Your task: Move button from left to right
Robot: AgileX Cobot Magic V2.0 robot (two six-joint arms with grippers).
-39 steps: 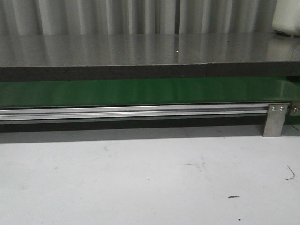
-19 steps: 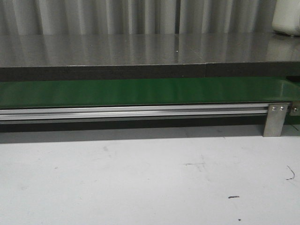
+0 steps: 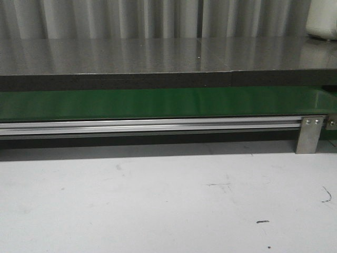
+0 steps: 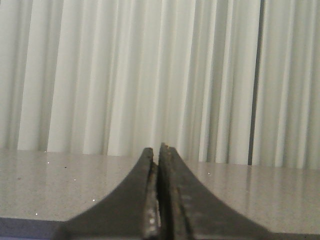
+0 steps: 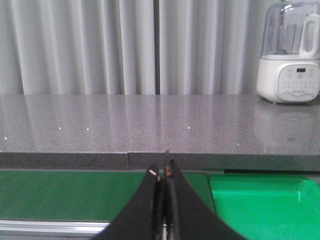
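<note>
While no button shows on the belt point(image 3: 158, 103) in any view, both grippers are clenched on nothing: the left gripper point(image 4: 156, 152) faces a grey counter point(image 4: 50, 185) and curtain point(image 4: 125, 75); the right gripper point(image 5: 161, 172) hangs over the belt, a green tray point(image 5: 265, 205) to its right, a white appliance point(image 5: 289, 55) far right.

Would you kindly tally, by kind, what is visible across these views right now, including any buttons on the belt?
Green conveyor belt: 1
Bright green tray: 1
White blender-like appliance: 1
Grey countertop: 1
Aluminium rail: 1
Claws, both closed: 2, the left claw and the right claw
Buttons: 0 visible
Total: 7
</note>
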